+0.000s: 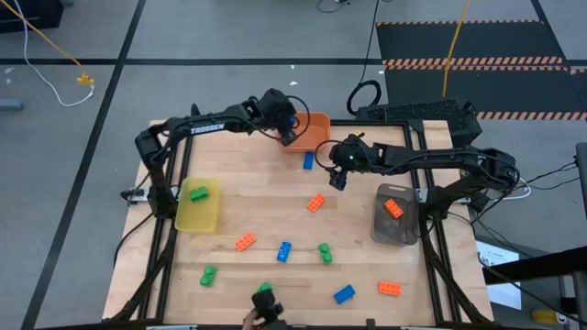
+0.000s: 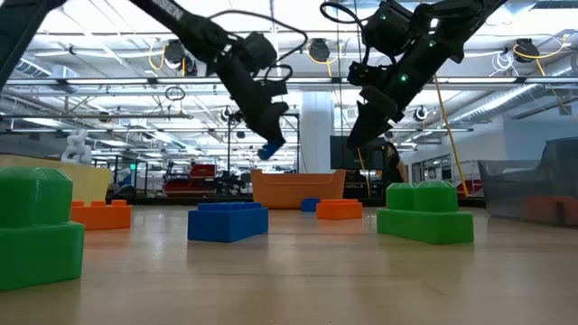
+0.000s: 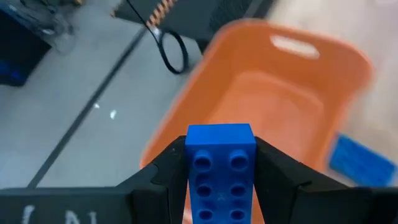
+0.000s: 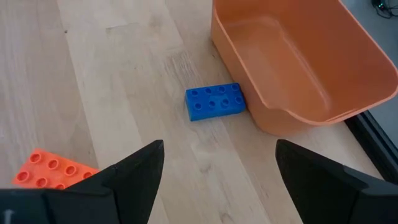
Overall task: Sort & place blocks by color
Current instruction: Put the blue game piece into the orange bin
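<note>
- The left gripper (image 1: 290, 134) hangs over the orange bin (image 1: 318, 127) at the far edge of the bench, its fingers (image 3: 280, 177) closed on a blue brick (image 3: 221, 171) held above the bin's open mouth.
- The right gripper (image 1: 337, 174) hovers above the bench just beside the orange bin, fingers (image 4: 134, 174) spread wide with nothing between them.
- A second blue brick (image 4: 214, 101) lies on the bench touching or almost touching the orange bin's wall; an orange brick (image 4: 53, 171) lies nearer the right gripper.
- A yellow bin (image 1: 209, 218) near the left edge holds one green brick (image 1: 198, 193).
- A grey bin (image 1: 396, 231) near the right edge holds one orange brick (image 1: 393, 208).
- Loose across the middle and near edge of the bench: orange bricks (image 1: 245, 242) and (image 1: 389, 289), blue bricks (image 1: 283, 250) and (image 1: 344, 293), green bricks (image 1: 325, 252), (image 1: 208, 274).
</note>
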You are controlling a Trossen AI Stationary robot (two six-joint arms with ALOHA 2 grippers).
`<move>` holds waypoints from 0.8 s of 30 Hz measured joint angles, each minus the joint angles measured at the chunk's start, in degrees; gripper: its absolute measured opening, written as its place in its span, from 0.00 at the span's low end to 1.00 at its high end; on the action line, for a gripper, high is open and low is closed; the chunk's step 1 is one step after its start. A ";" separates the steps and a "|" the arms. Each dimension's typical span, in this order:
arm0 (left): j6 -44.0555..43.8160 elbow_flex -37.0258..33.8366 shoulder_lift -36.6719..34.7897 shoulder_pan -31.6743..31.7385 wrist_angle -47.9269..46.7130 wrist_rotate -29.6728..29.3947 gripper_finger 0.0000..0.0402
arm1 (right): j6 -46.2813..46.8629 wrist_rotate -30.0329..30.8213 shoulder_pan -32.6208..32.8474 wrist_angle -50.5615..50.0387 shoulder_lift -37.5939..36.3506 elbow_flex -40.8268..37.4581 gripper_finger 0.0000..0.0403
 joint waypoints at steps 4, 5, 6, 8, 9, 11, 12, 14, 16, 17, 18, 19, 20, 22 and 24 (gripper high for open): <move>-1.84 0.00 0.78 0.76 1.54 -0.40 0.61 | -0.05 0.01 0.00 -0.27 0.00 0.00 0.75; -1.85 0.00 0.77 0.71 1.55 -0.81 0.69 | -0.13 0.01 0.00 -0.31 0.00 0.00 0.75; -1.89 0.00 0.68 0.56 1.60 -1.09 0.75 | -0.16 0.01 0.00 -0.26 0.00 0.00 0.75; -2.57 0.00 0.22 0.54 0.94 -1.11 0.86 | -0.72 -0.01 -0.11 -0.11 0.00 0.00 0.75; -2.89 0.00 -0.08 0.34 0.85 -1.11 0.90 | -1.13 0.01 -0.14 -0.01 0.00 0.00 0.75; -3.36 0.02 -0.77 -0.13 0.16 -1.14 0.96 | -1.43 0.10 -0.15 0.04 0.00 0.00 0.75; -3.44 0.02 -1.12 -0.34 -0.71 -1.14 0.97 | -1.55 0.10 -0.15 0.08 0.00 0.00 0.75; -3.44 0.02 -1.72 -1.20 -1.55 -1.26 0.98 | -2.27 0.14 -0.17 0.27 0.00 0.00 0.75; -3.44 0.02 -2.75 -2.20 -3.29 -1.22 0.97 | -3.68 0.09 -0.17 0.30 0.00 0.00 0.75; -3.48 0.02 -3.54 -2.73 -3.97 -1.22 0.96 | -4.45 0.08 -0.17 0.31 0.00 0.00 0.75; -3.53 0.02 -4.46 -3.33 -5.20 -1.22 0.95 | -5.17 0.08 -0.17 0.30 0.00 0.00 0.75; -3.57 0.02 -5.55 -3.93 -6.69 -1.28 0.93 | -5.67 0.08 -0.17 0.30 0.00 0.00 0.75; -3.86 0.02 -6.89 -4.53 -8.56 -1.42 0.92 | -5.82 0.08 -0.17 0.30 0.00 0.00 0.75; -4.80 0.02 -9.75 -5.96 -12.87 -1.59 0.88 | -5.45 0.17 -0.17 0.27 0.00 0.00 0.75; -6.59 0.02 -12.94 -7.43 -16.12 -1.57 0.85 | -3.99 0.23 -0.46 0.25 0.00 0.00 0.75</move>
